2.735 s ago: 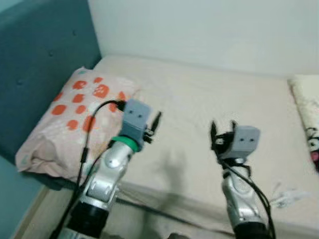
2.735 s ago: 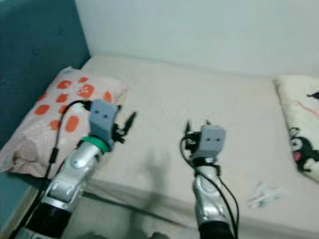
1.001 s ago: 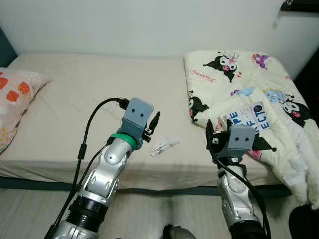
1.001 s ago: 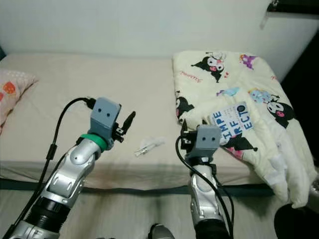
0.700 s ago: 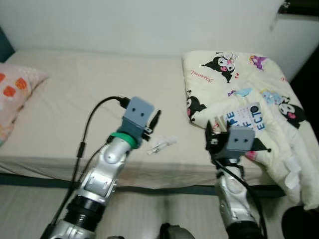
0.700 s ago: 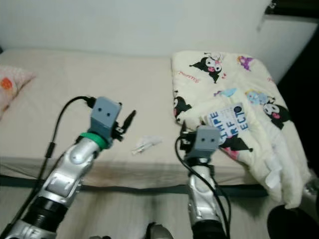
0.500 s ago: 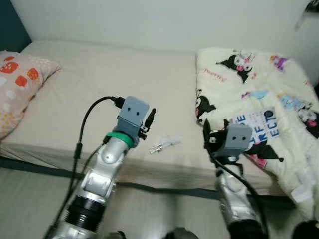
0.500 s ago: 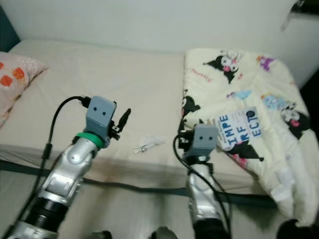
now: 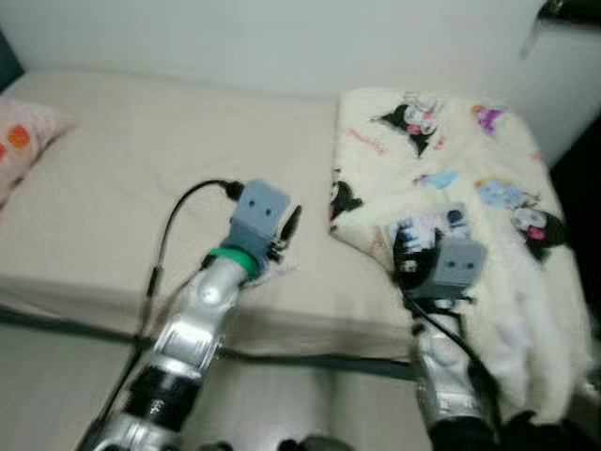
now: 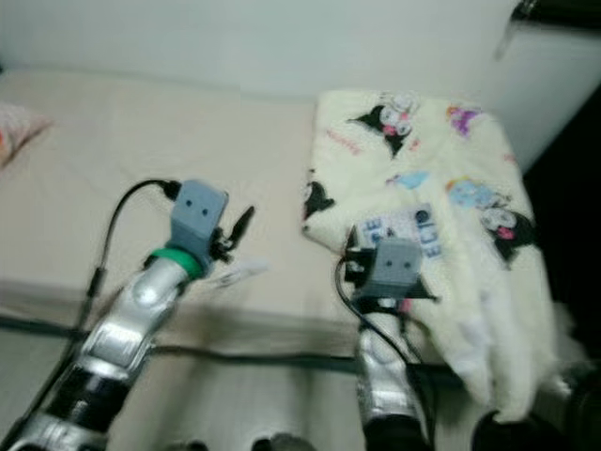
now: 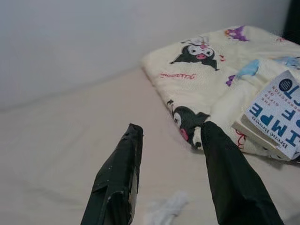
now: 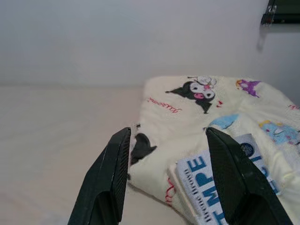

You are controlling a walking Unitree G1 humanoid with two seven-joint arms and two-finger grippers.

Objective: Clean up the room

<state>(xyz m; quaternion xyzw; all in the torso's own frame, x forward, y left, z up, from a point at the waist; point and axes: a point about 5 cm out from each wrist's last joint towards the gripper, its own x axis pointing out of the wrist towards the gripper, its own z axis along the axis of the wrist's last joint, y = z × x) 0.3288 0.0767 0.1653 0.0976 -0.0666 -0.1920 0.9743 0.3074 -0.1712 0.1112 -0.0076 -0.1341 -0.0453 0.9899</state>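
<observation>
A crumpled clear wrapper [image 11: 166,206] lies on the beige bed sheet [image 9: 141,178] near the front edge. My left gripper [image 9: 292,222] is held high above the bed, open and empty; its two black fingers [image 11: 119,178] frame the wrapper in the left wrist view. A book with blue letters [image 9: 427,225] rests on a cream cartoon-print blanket [image 9: 451,141] heaped on the bed's right half. My right gripper [image 12: 168,131] is open and empty, held above the bed edge and pointing at the book [image 12: 220,178] and blanket [image 12: 187,103].
A pillow with orange spots [image 9: 23,141] lies at the bed's far left. A white wall runs behind the bed. The blanket hangs over the front edge at the right, beside a dark gap [image 9: 577,160]. The floor strip below the bed is narrow.
The whole picture has swung right and blurred, so the camera moved. Both arms have moved with fingers still open. The wrapper now sits well below the left gripper.
</observation>
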